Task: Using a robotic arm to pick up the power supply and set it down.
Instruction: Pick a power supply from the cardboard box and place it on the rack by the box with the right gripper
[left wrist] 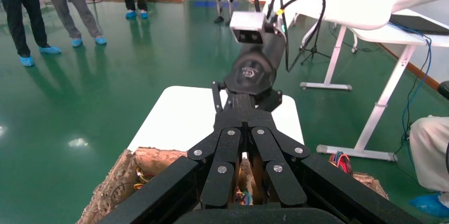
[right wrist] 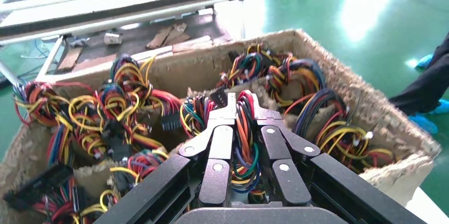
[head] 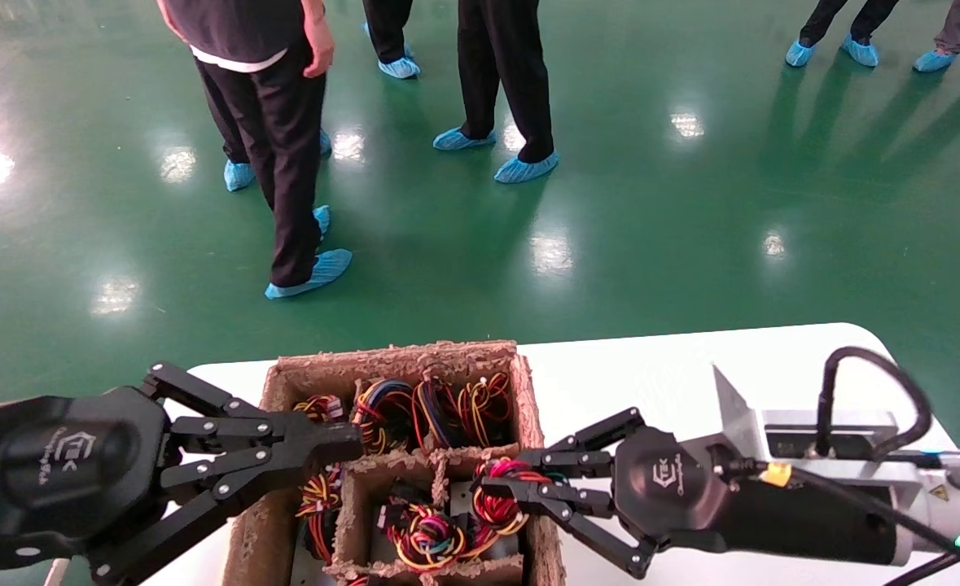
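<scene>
A brown fibre crate point(head: 398, 358) with dividers stands on the white table, and coloured wire bundles fill its compartments. My right gripper point(head: 500, 476) reaches into the crate's near right compartment. It is shut on the red, orange and black wire bundle point(right wrist: 244, 123) of a power supply point(head: 496, 496). That unit's metal box is partly hidden under the wires. My left gripper point(head: 349, 443) hovers shut and empty over the crate's left side, its tips pointing toward the right gripper. In the left wrist view the left gripper point(left wrist: 244, 99) lines up with the right arm's black palm point(left wrist: 253, 70).
More wire bundles point(head: 414, 411) crowd the far compartments and the left ones point(right wrist: 100, 113). The right fingers lie over the crate's right wall. Bare white table point(head: 691, 358) lies to the crate's right. Several people point(head: 276, 122) stand on the green floor beyond.
</scene>
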Available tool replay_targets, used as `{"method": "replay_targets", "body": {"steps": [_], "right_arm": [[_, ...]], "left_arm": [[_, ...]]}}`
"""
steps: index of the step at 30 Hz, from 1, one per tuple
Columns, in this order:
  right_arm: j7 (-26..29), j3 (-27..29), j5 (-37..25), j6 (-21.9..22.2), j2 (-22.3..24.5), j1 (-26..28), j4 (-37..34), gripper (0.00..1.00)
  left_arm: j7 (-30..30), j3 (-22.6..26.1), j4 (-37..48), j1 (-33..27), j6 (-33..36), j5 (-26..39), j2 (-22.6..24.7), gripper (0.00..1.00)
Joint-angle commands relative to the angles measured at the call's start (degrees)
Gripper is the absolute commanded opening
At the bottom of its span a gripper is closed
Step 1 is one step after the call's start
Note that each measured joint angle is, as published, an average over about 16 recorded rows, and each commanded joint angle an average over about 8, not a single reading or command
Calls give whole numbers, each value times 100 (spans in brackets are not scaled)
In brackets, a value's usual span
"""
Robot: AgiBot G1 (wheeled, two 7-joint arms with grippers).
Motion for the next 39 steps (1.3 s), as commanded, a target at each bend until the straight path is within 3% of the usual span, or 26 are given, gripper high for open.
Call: {"method": "replay_targets", "body": {"steps": [1,16,39], "right_arm": [[36,28,64,-15,9,21,11,0],[527,282,374,67,68,809,278,0],[921,488,64,554,-144,2683,297,0]], "left_arm": [[0,0,0,0,0,0,0,0],[0,0,0,0,0,0,0,0],[1,1,0,0,0,-1,0,0]]}}
